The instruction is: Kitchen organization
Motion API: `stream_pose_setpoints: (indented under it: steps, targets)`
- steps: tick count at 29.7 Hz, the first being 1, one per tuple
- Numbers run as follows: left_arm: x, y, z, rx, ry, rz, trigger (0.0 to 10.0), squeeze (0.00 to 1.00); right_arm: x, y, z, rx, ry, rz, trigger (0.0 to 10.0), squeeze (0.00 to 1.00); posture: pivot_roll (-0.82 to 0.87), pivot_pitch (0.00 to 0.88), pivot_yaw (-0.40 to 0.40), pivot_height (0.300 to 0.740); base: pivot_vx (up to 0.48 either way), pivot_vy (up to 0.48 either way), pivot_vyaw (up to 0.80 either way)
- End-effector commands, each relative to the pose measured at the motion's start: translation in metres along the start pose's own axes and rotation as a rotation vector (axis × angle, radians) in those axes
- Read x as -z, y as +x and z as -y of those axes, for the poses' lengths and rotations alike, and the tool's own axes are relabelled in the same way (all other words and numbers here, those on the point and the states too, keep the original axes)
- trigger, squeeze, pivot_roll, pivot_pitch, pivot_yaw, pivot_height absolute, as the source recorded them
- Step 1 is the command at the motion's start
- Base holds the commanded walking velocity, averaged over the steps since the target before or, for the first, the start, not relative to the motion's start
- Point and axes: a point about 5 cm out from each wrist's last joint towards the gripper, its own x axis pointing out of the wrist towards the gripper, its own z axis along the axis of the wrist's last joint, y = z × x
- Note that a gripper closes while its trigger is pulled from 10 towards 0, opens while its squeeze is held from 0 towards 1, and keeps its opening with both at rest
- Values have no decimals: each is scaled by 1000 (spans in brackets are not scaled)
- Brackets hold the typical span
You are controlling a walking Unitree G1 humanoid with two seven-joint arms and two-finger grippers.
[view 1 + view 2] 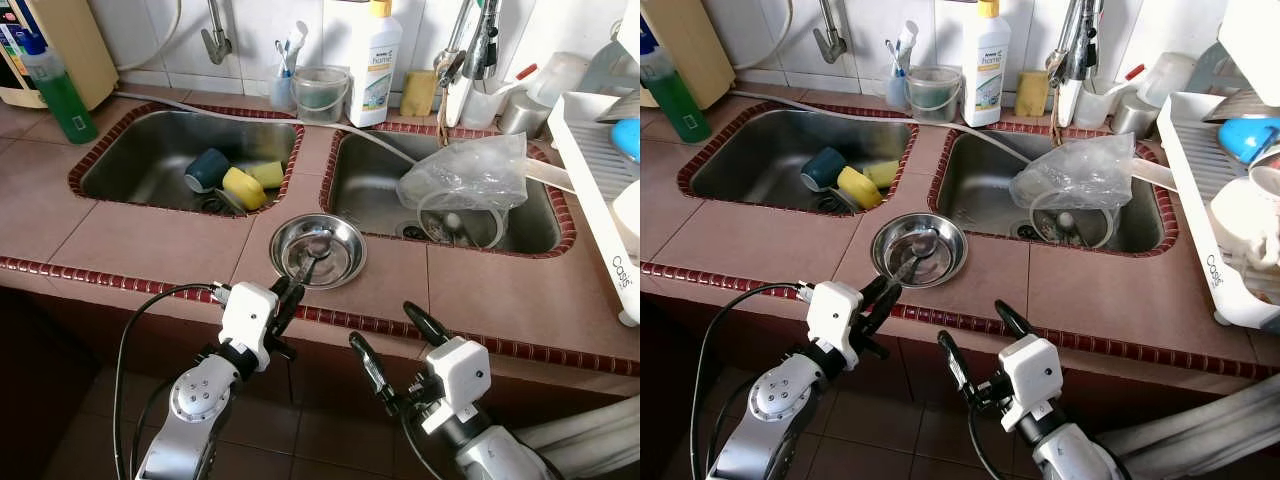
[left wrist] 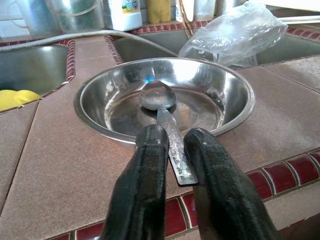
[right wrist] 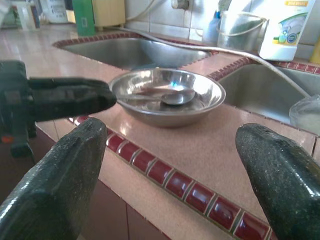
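White tiled wall behind a reddish tiled counter.

engraved steel spoon in shiny bowl, handle over rim

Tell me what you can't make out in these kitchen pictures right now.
- What lies under the plastic bag in the right sink: head views, the bag hides it.
- The dish rack's contents: cut off by the frame edge.
- Whether the left gripper truly pinches the spoon handle: left wrist view, fingers cover the contact.
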Motion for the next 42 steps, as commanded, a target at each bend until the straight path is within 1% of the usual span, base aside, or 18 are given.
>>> stream_pose_setpoints:
  steps: [1,2,3,5,6,7,8,13,16,23,38,40,42]
  targets:
    - [1,1,1,11,9,-4,0,0,-4,-1,-3,-13,26,8,10000,0,-129,119,26,740,0,0,0]
    - [1,1,1,11,9,-5,0,0,-4,-1,-4,-15,34,8,10000,0,-129,119,26,740,0,0,0]
    - [1,1,1,13,10,-5,471,0,-5,-1,-4,-17,32,10,10000,0,-130,119,27,740,0,0,0]
    - [1,1,1,12,13,-5,314,0,-6,-1,-4,-17,30,11,10000,0,-130,119,28,740,0,0,0]
    - [1,1,1,11,7,-5,627,0,-6,-1,-4,-18,29,12,10000,0,-131,119,28,740,0,0,0]
    - [1,1,1,11,4,-5,627,0,-7,-1,-4,-18,29,12,10000,0,-131,119,28,740,0,0,0]
    - [1,1,0,12,4,-5,0,0,-7,-1,-5,-17,31,12,10000,0,-130,118,30,740,0,0,0]
    - [0,2,0,13,5,-1,157,0,-8,-1,-5,-15,37,12,10000,0,-131,119,31,740,0,0,0]
    - [0,2,1,15,5,0,0,0,-8,-1,-5,-13,38,13,10000,0,-132,120,32,740,0,0,0]
    - [-2,2,1,16,2,6,0,0,-8,-1,-5,-13,39,12,10000,0,-129,119,31,740,0,0,0]
    - [-16,4,-2,10,-14,66,0,0,-8,0,-6,-18,41,11,10000,0,-128,112,29,740,0,0,0]
    - [-17,4,-2,10,-15,68,0,0,-8,0,-6,-19,41,11,10000,0,-128,112,29,740,0,0,0]
    - [-11,3,-1,14,-15,50,0,0,-7,0,-7,-19,42,9,10000,0,-127,112,30,740,0,0,0]
